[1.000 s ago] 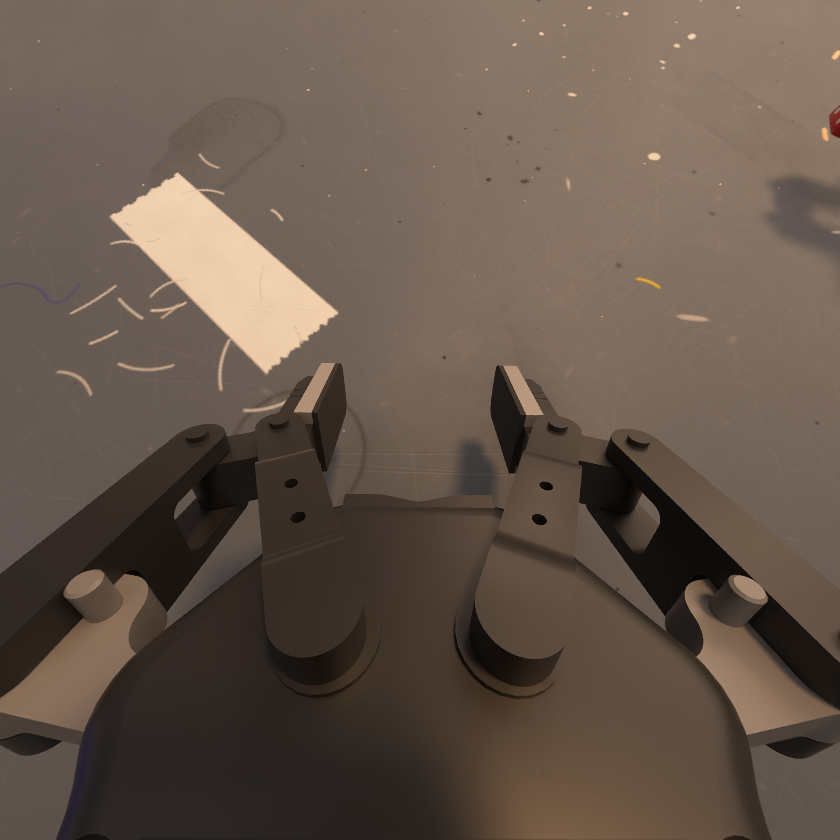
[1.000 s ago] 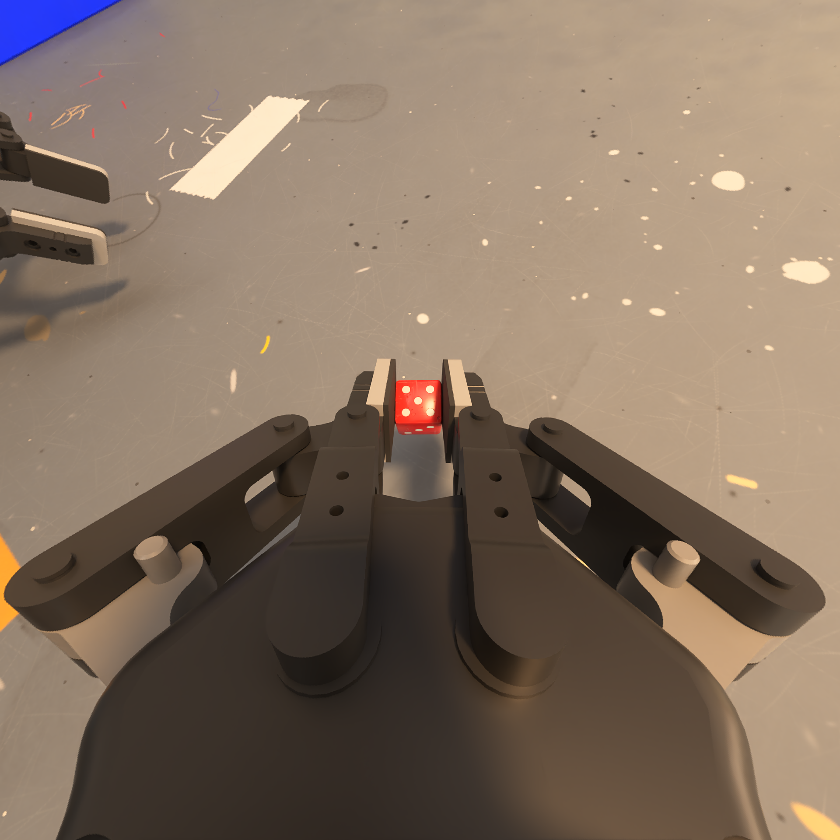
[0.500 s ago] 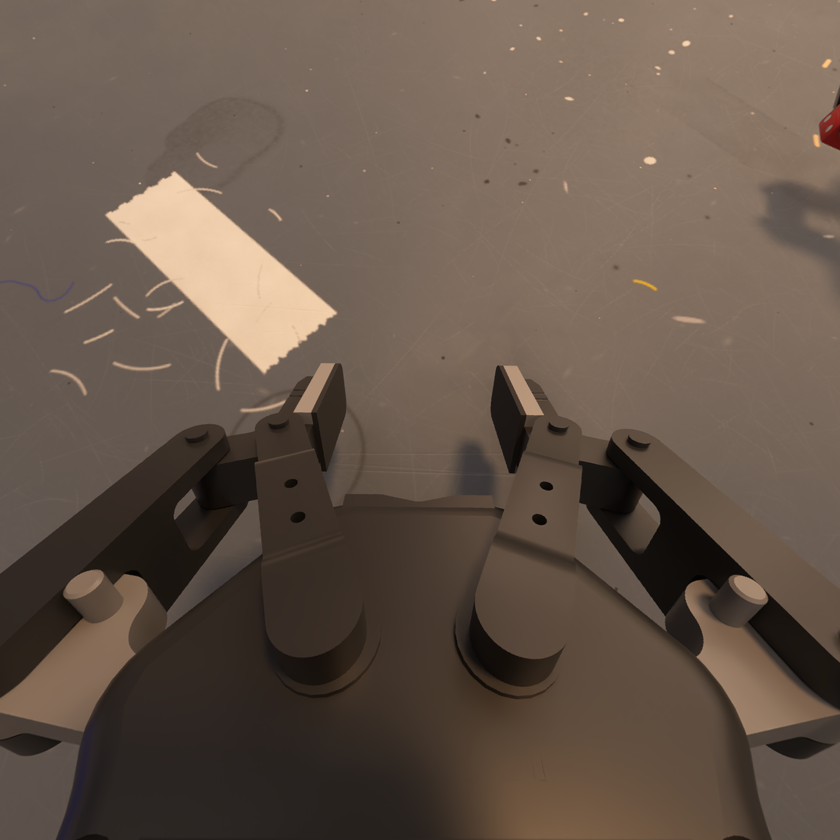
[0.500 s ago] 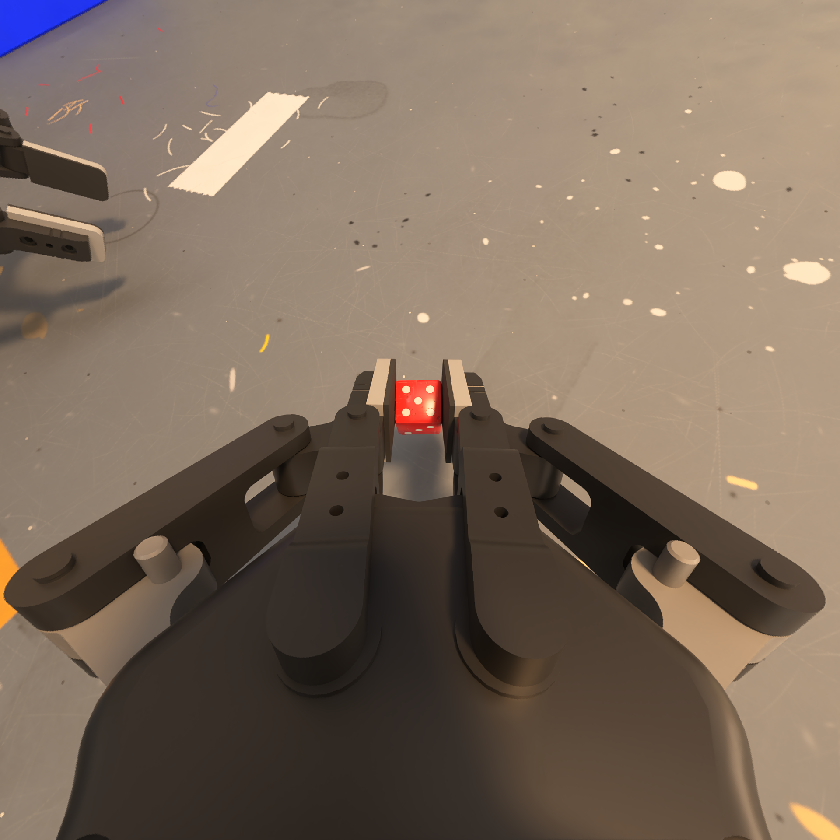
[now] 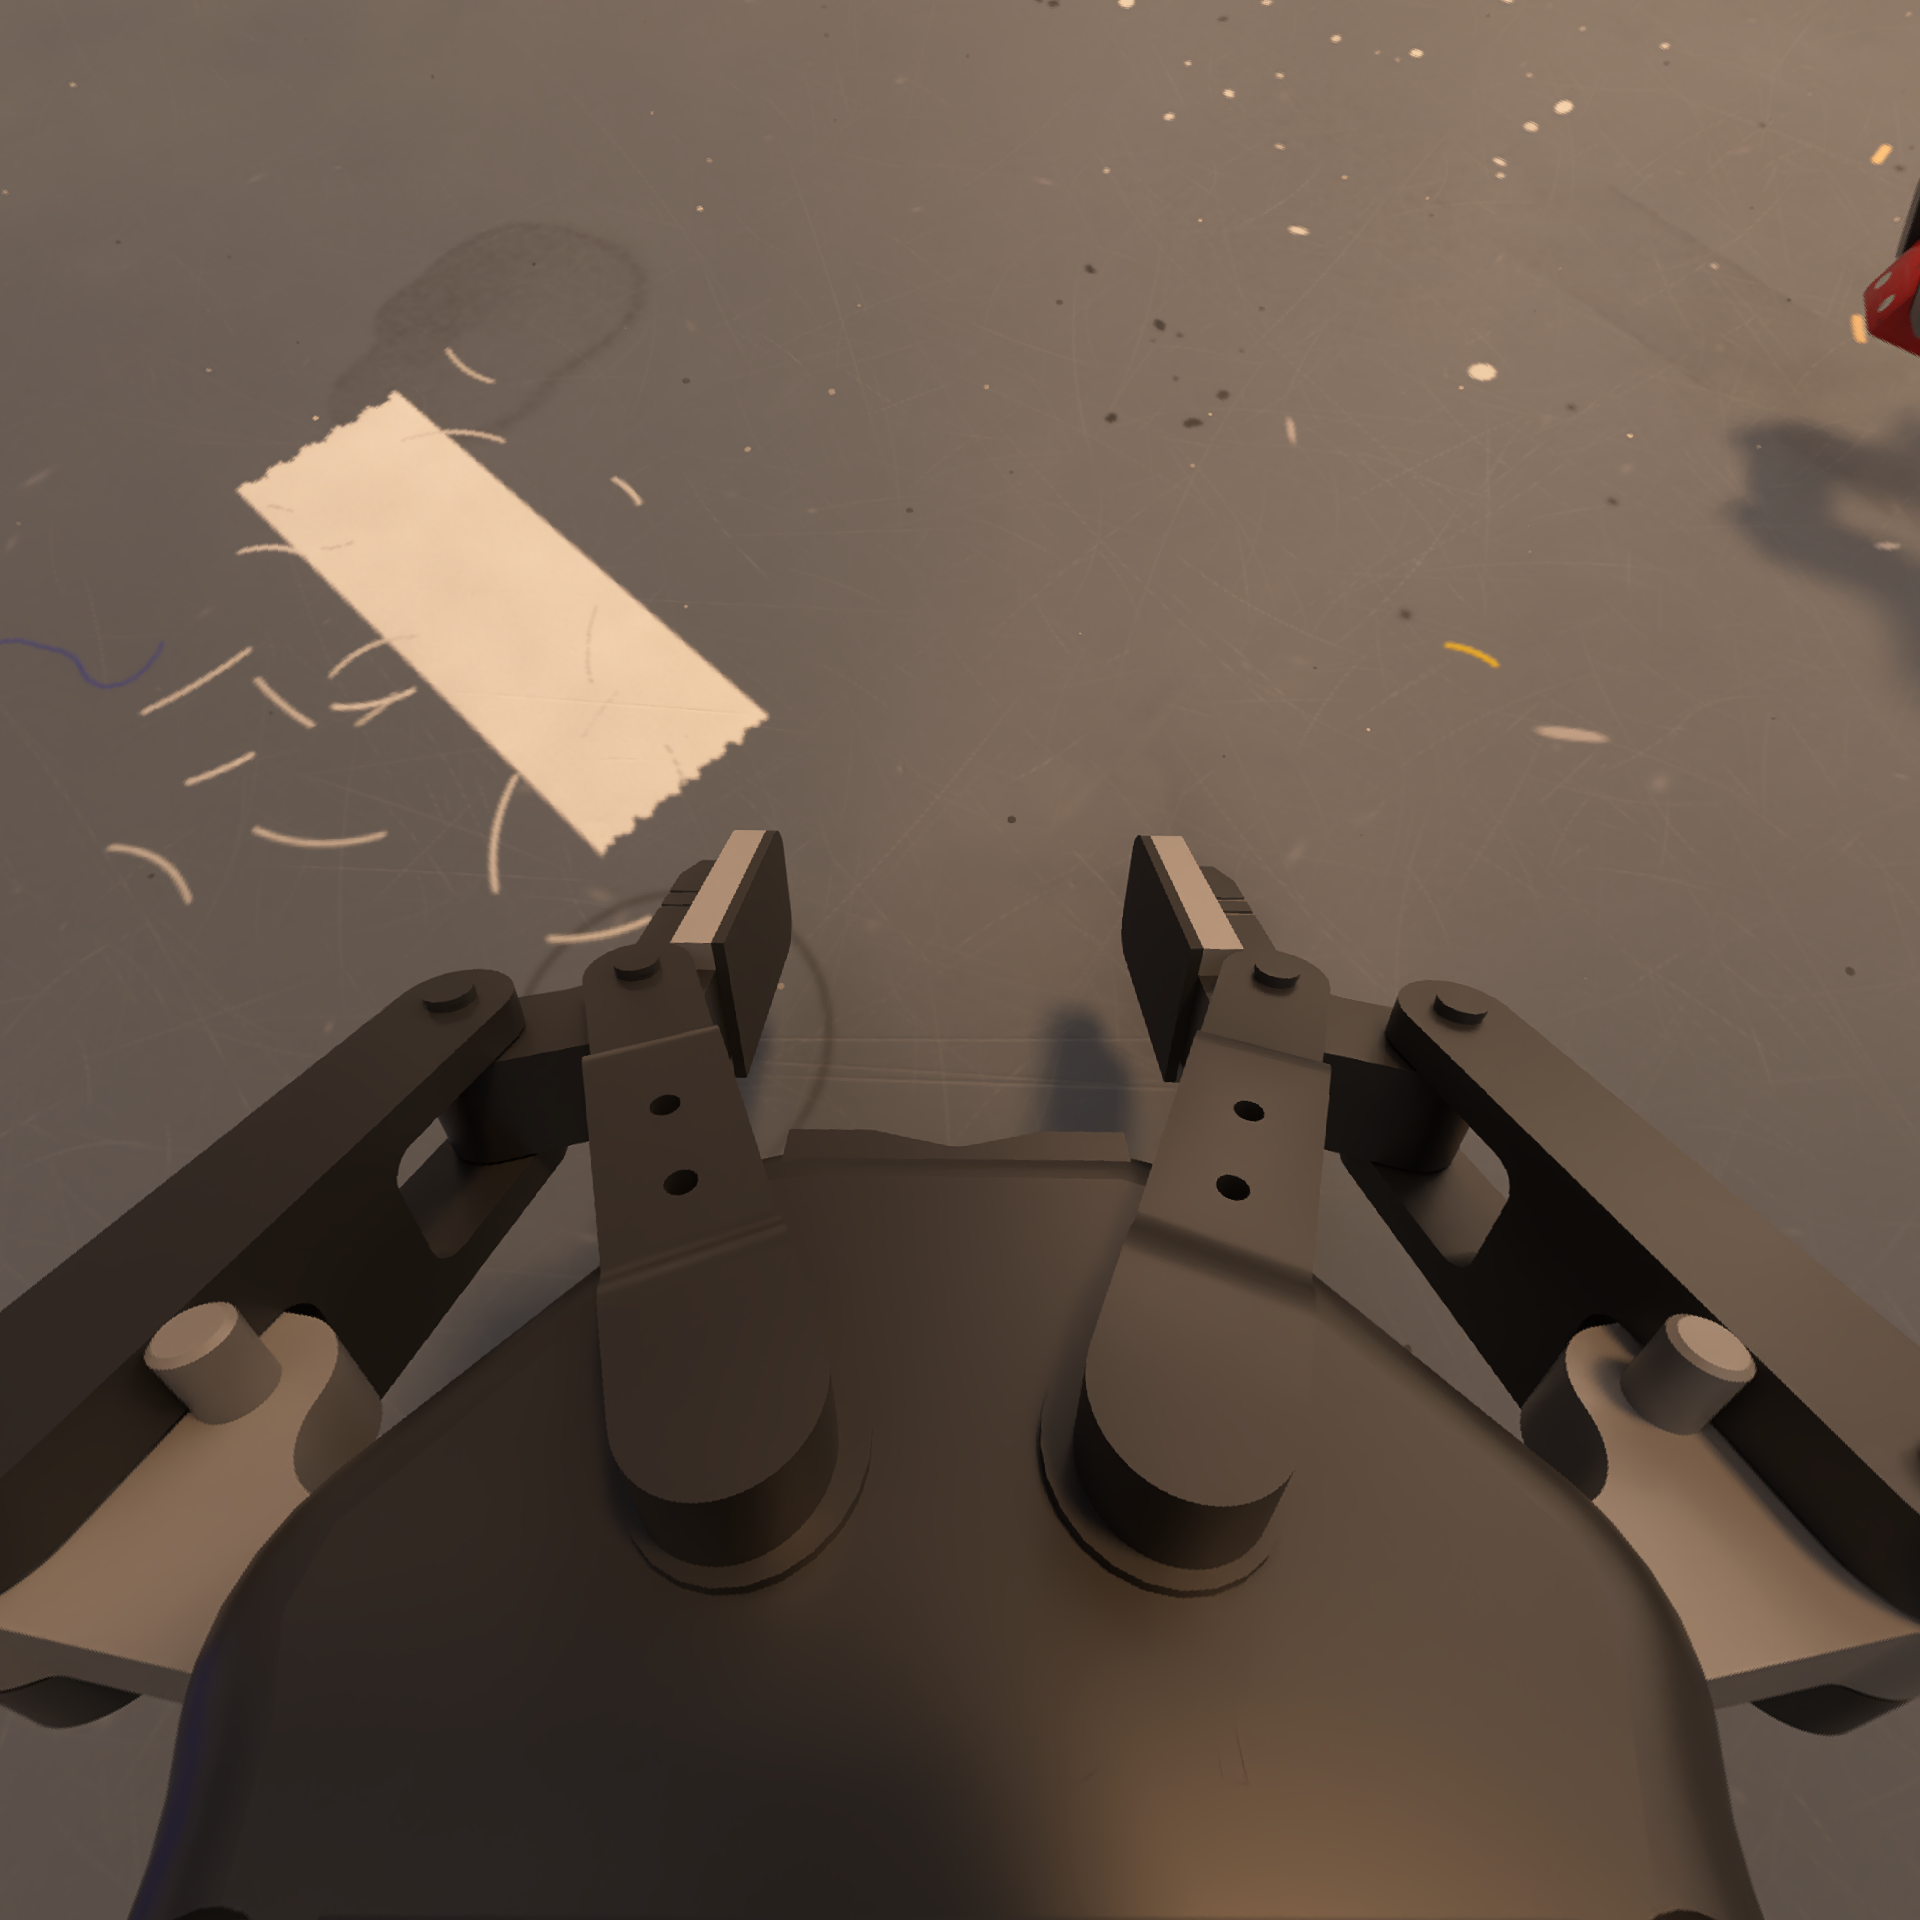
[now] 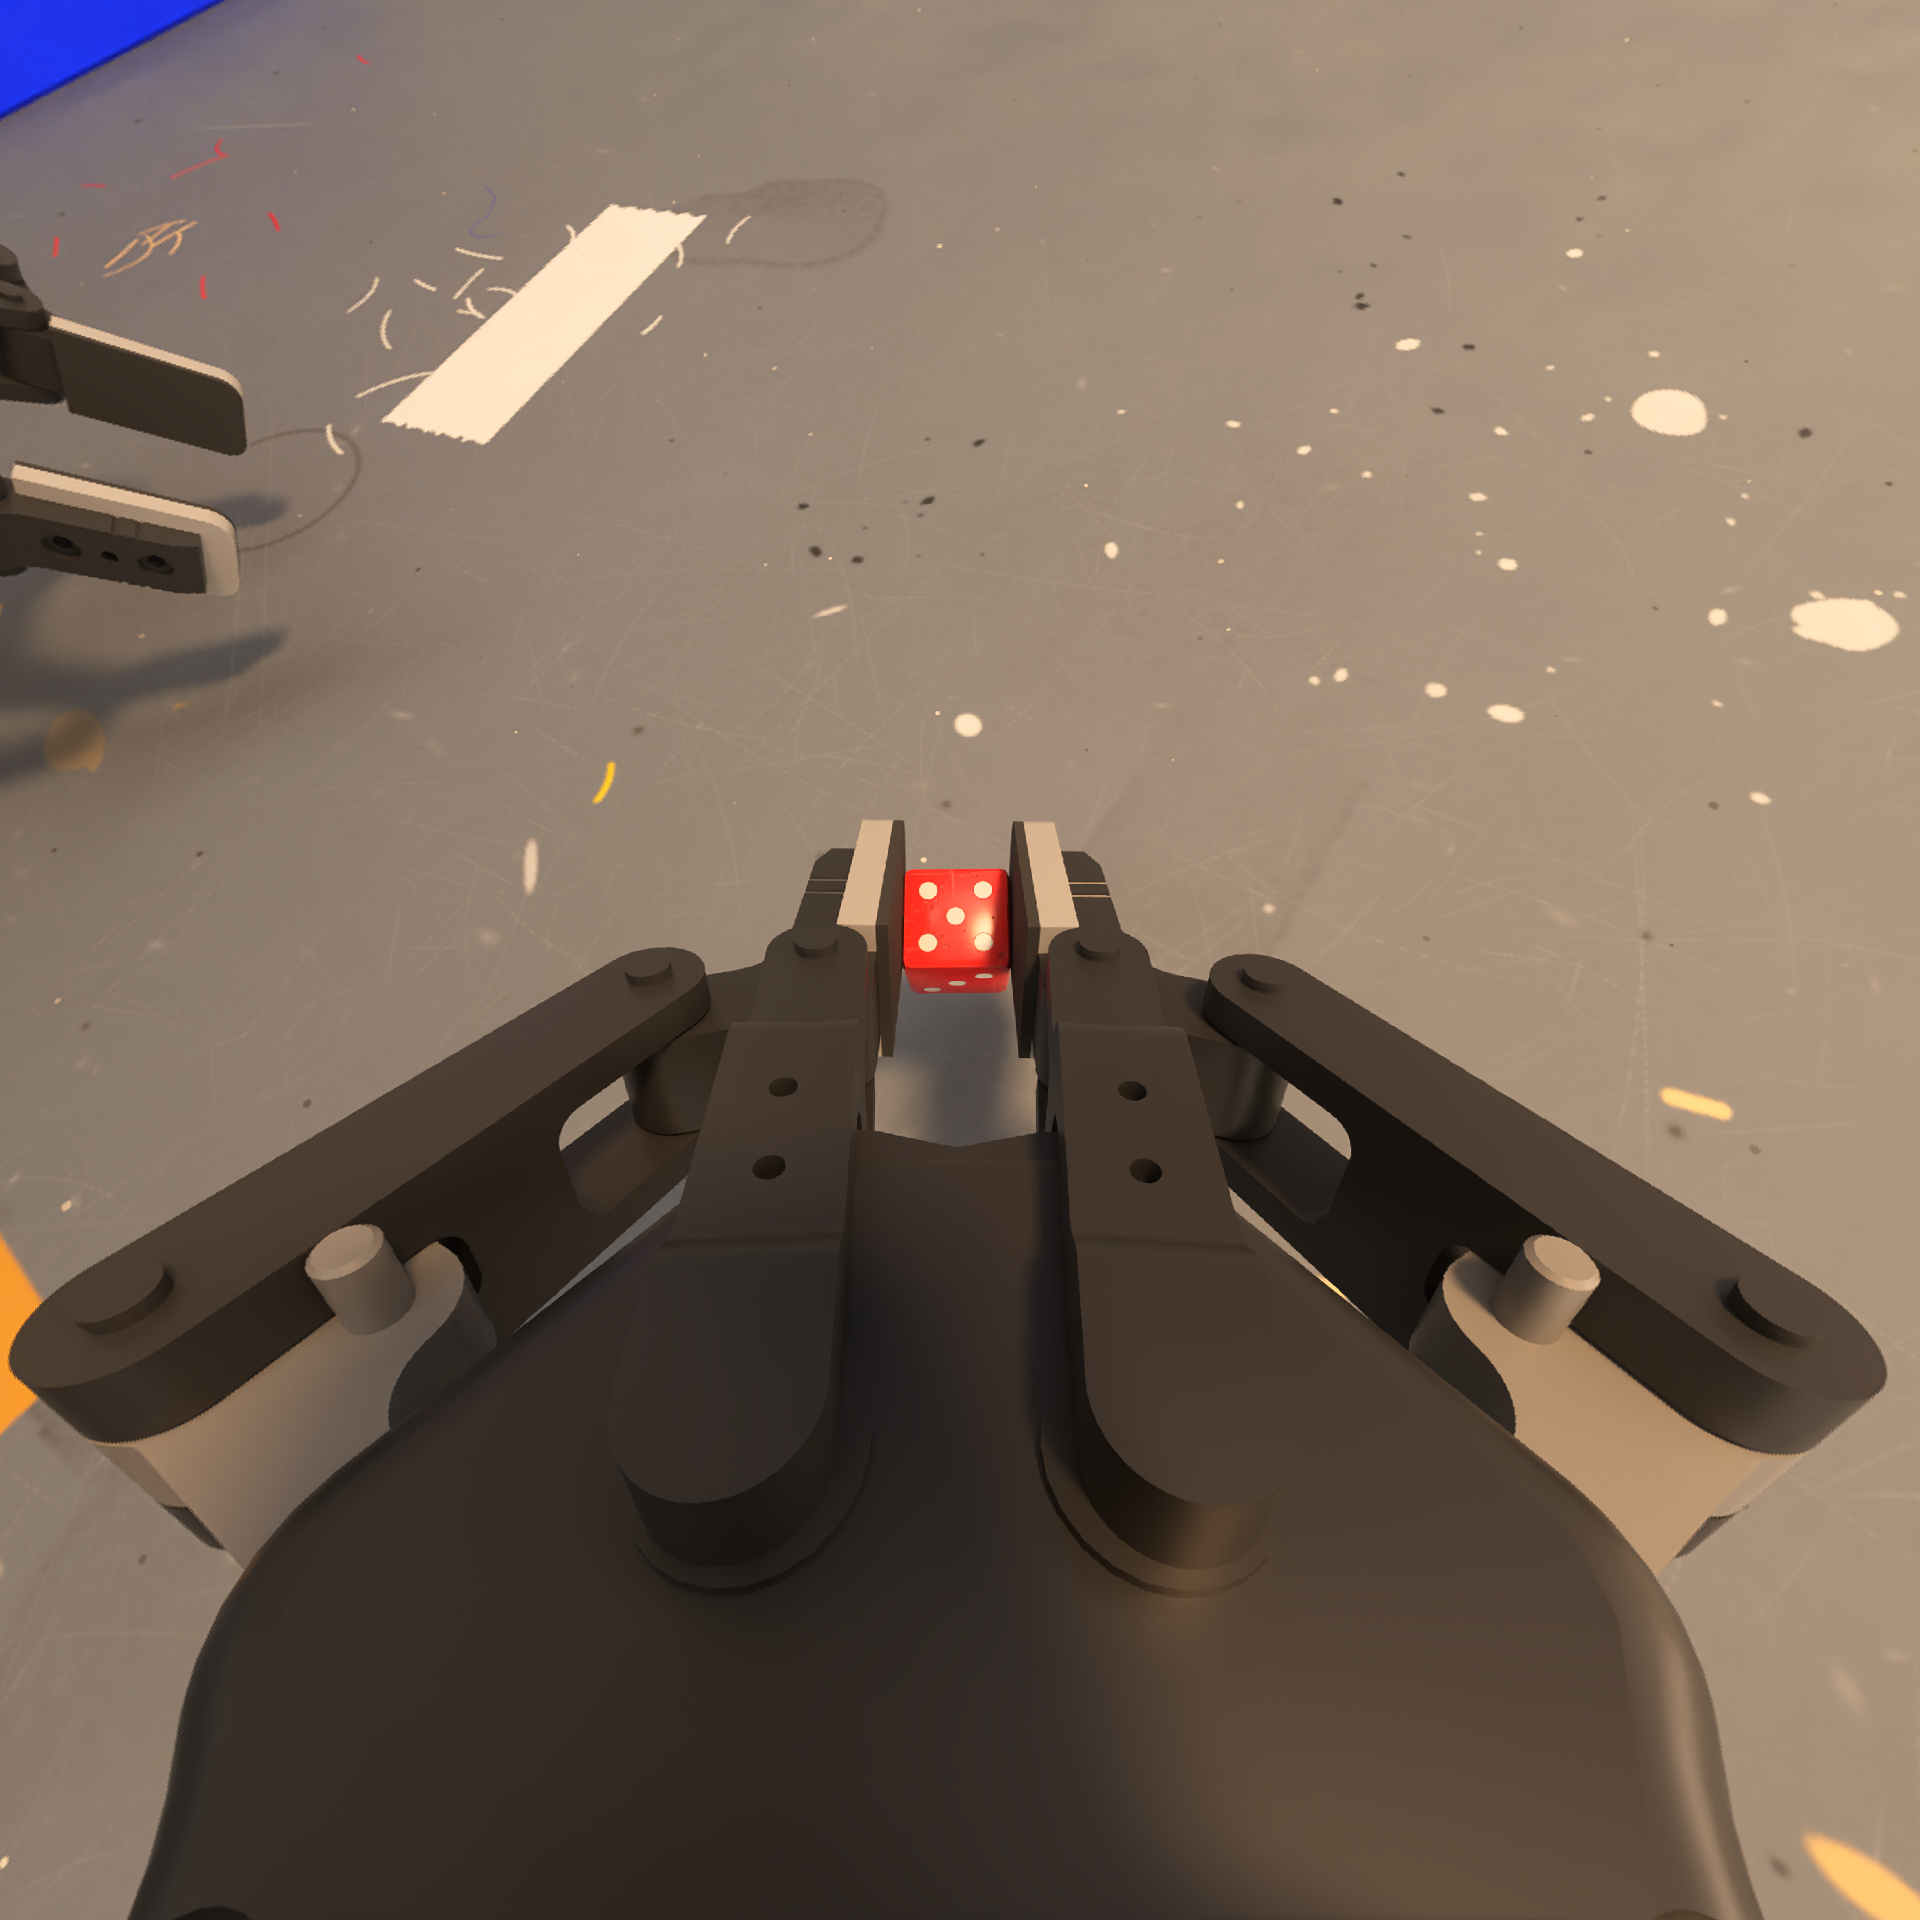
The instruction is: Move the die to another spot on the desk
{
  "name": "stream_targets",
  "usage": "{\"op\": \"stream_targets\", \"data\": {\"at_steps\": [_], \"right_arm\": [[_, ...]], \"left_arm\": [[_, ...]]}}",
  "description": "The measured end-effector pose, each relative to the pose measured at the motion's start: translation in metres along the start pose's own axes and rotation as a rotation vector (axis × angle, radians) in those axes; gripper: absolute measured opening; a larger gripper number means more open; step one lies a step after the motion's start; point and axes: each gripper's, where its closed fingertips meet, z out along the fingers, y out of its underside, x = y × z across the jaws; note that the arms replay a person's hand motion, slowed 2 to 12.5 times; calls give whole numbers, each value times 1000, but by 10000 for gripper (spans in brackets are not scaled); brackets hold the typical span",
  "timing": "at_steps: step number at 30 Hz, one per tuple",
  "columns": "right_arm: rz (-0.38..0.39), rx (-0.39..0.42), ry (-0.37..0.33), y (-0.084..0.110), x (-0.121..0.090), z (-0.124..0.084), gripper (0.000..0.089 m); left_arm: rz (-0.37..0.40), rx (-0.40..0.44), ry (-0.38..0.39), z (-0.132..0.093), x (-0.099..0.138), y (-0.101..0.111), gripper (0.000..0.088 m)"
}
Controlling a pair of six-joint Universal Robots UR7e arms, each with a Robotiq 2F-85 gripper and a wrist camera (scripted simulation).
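Note:
A red die with white pips (image 6: 956,925) sits between the pads of my right gripper (image 6: 956,883), which is shut on it and holds it above the grey desk (image 6: 1351,935). The die also shows at the far right edge of the left wrist view (image 5: 1893,307), partly cut off. My left gripper (image 5: 954,904) is open and empty, hovering over the desk (image 5: 1039,520) near a strip of pale tape. It also shows at the left edge of the right wrist view (image 6: 223,488), well away from the die.
A strip of pale tape (image 5: 499,618) lies on the desk ahead-left of my left gripper; it also shows in the right wrist view (image 6: 545,322). The desk carries paint specks and scratches. A blue area (image 6: 73,42) borders the far left corner.
In the left wrist view the die at the right edge has slid slightly lower and farther in. The right gripper keeps its hold; the desk under it has shifted only a little.

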Motion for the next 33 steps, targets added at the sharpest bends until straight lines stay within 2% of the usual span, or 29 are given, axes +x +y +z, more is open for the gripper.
{"op": "stream_targets", "data": {"at_steps": [33], "right_arm": [[-3,2,2,-1,-1,-1,180]], "left_arm": [[9,4,-3,2,2,-1,576]]}}
